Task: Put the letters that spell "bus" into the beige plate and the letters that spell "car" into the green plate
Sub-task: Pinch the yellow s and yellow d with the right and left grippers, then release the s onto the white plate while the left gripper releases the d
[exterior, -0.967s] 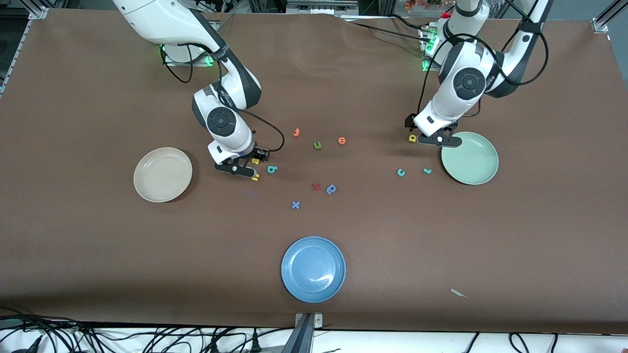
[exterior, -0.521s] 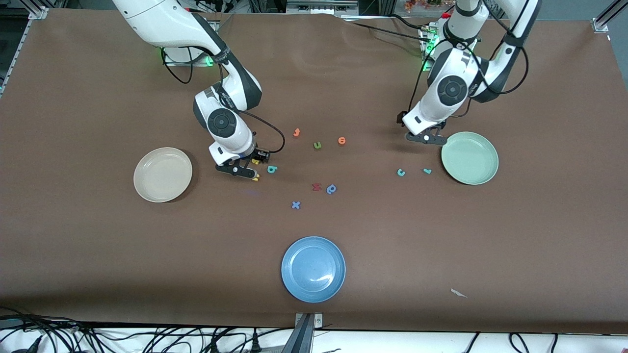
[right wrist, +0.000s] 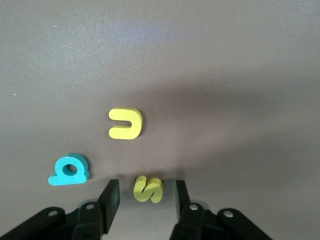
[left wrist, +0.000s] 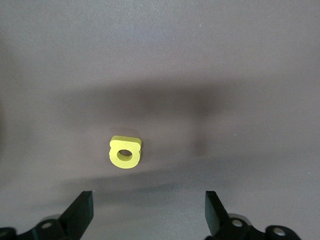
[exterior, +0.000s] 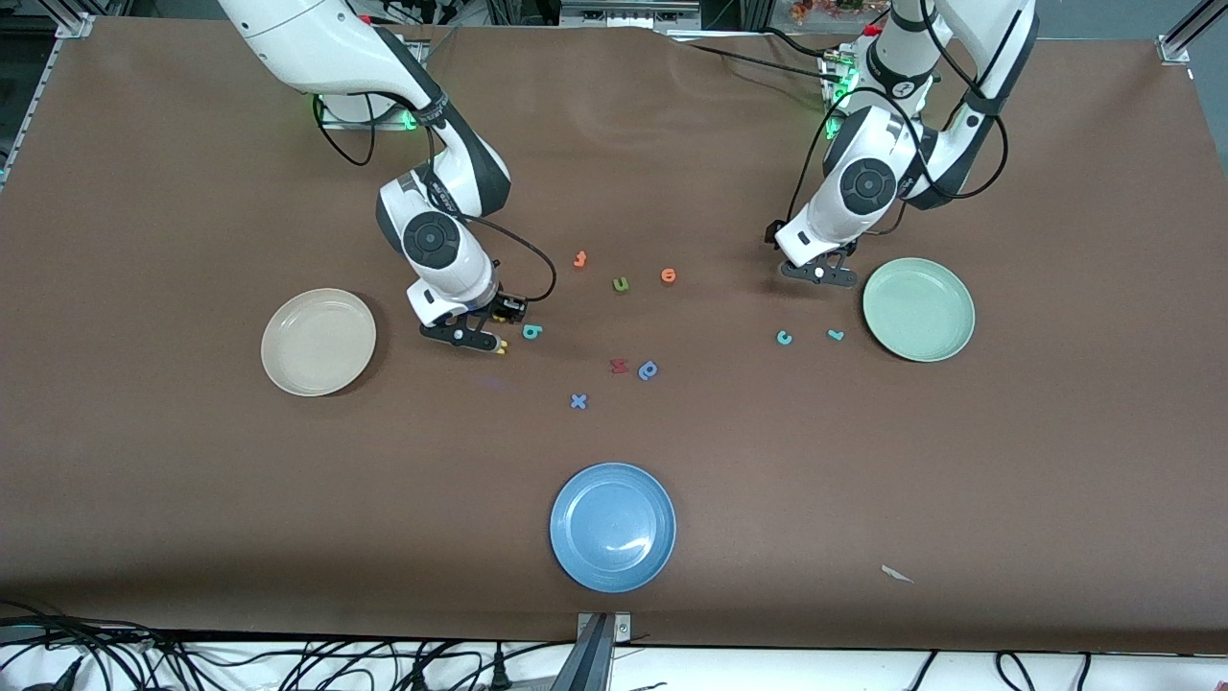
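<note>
My right gripper (right wrist: 146,187) is low over the table, open, with the yellow "s" (right wrist: 148,190) standing between its fingers and a small gap on each side. The yellow "u" (right wrist: 125,124) and teal "b" (right wrist: 69,170) lie just past it. In the front view this gripper (exterior: 477,336) is beside the beige plate (exterior: 318,342), and the "b" (exterior: 532,332) shows next to it. My left gripper (left wrist: 148,198) hangs open over the yellow "a" (left wrist: 125,152), close to the green plate (exterior: 918,309). The teal "c" (exterior: 784,337) and teal "r" (exterior: 836,335) lie nearer the front camera.
An orange "t" (exterior: 579,259), olive "u" (exterior: 621,284) and orange "o" (exterior: 669,276) lie mid-table. A red letter (exterior: 619,366), blue "p" (exterior: 649,369) and blue "x" (exterior: 578,401) sit nearer the camera. A blue plate (exterior: 612,527) stands near the front edge, beside a paper scrap (exterior: 897,574).
My left gripper has slid from the green plate's rim toward the right arm's end, over the yellow "a". My right gripper's jaws have narrowed around the "s".
</note>
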Robot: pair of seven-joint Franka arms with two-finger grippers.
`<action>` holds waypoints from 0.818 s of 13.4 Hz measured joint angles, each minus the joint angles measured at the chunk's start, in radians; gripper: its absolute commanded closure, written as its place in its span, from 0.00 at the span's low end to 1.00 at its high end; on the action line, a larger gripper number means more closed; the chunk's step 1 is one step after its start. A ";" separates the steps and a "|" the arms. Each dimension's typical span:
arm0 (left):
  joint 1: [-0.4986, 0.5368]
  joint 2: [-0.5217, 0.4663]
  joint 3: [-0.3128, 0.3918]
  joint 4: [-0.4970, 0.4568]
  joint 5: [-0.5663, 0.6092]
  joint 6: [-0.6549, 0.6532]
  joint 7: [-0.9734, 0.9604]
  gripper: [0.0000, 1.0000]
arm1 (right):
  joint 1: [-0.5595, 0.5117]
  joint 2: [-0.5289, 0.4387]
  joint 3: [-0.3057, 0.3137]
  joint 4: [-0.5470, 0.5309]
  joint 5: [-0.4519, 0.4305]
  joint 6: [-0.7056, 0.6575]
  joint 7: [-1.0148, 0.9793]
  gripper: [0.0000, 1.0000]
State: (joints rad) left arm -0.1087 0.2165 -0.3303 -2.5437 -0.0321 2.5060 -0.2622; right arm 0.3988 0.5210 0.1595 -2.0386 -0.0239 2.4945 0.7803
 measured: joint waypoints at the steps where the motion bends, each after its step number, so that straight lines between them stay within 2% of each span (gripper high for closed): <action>1: 0.000 0.008 0.000 -0.001 0.000 0.007 0.000 0.09 | 0.000 0.003 0.000 0.000 0.000 0.005 0.000 0.47; 4: 0.001 0.033 0.003 -0.001 0.040 0.039 0.003 0.08 | 0.000 0.014 0.000 0.000 -0.001 0.011 0.000 0.53; 6: 0.003 0.042 0.007 -0.001 0.053 0.048 0.003 0.04 | 0.000 0.015 0.000 0.000 -0.005 0.011 0.000 0.66; 8: 0.004 0.043 0.021 -0.001 0.053 0.050 0.004 0.01 | -0.001 0.012 -0.001 0.001 -0.009 0.011 0.000 0.82; 9: 0.004 0.043 0.030 -0.001 0.053 0.051 0.006 0.01 | -0.002 0.013 -0.001 0.001 -0.009 0.011 0.000 0.86; 10: 0.005 0.043 0.037 -0.001 0.054 0.053 0.008 0.03 | -0.002 0.011 -0.001 0.001 -0.009 0.011 0.000 0.87; 11: 0.005 0.043 0.040 -0.001 0.055 0.059 0.009 0.11 | -0.002 0.012 -0.002 0.001 -0.009 0.012 0.000 0.87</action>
State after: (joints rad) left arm -0.1039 0.2593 -0.2900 -2.5450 0.0224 2.5652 -0.2532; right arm 0.3964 0.5325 0.1580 -2.0377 -0.0329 2.5063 0.7799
